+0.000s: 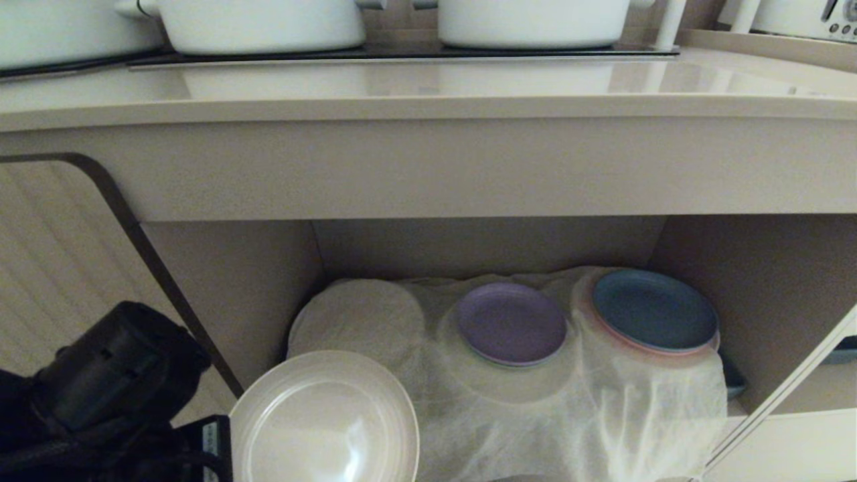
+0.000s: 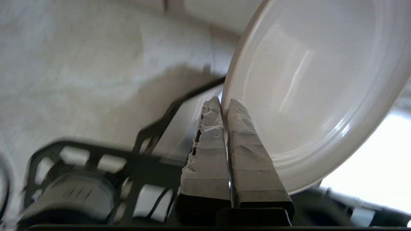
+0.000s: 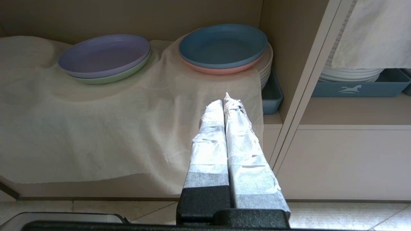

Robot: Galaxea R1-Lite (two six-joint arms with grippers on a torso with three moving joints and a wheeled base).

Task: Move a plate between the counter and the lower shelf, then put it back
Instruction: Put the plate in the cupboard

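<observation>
From the head view, the counter [image 1: 428, 100] runs across the top, with white pots [image 1: 268, 23] standing on its black hob panel [image 1: 402, 52]. Under the counter opens the lower shelf [image 1: 756, 301], its floor covered with a white gauzy cloth [image 1: 522, 415]. On this cloth lie a purple plate [image 1: 512, 323] and, to the right of it, a blue plate [image 1: 655, 310]. The cream plate [image 1: 325, 418] is at the front left of the shelf opening, clear of the cloth, held by its left rim. The left arm [image 1: 114, 375] is dark and bulky beside it, in front of the ribbed cabinet door [image 1: 47, 268].

In the left wrist view, the left gripper [image 2: 224, 104] has its jaws closed on the rim of the cream plate [image 2: 308, 89], one taped finger on each face, and the plate stands tilted on edge.

In the right wrist view, the right gripper [image 3: 224, 101] hangs low in front of the shelf, its jaws pressed together and holding nothing. Past it the purple plate [image 3: 104, 54] sits on a green one, the blue plate [image 3: 223, 45] sits on a pink one, and stacked white plates [image 3: 351, 74] rest in a blue tray [image 3: 359, 89] in the next compartment to the right.
</observation>
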